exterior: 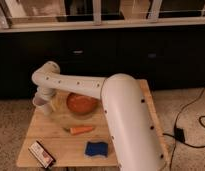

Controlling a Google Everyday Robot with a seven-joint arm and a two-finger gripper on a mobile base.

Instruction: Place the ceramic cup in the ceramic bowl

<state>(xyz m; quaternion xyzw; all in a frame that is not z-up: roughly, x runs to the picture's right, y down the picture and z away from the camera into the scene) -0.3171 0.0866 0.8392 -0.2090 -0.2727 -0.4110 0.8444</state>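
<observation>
My claw (45, 101) sits over the ceramic cup (42, 106) at the counter's (51, 131) nine o'clock edge; whether it grips, I cannot tell. The ceramic bowl (81, 104) lies near the middle. If the cup is not yet held, I judge lowering and gripping it comes next.

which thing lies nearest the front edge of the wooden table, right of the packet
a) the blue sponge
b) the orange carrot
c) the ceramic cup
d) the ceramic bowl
a: the blue sponge lies at the front edge, with the carrot behind it and the ceramic bowl farther back. The ceramic cup is at the table's far left, just below the gripper.
</observation>
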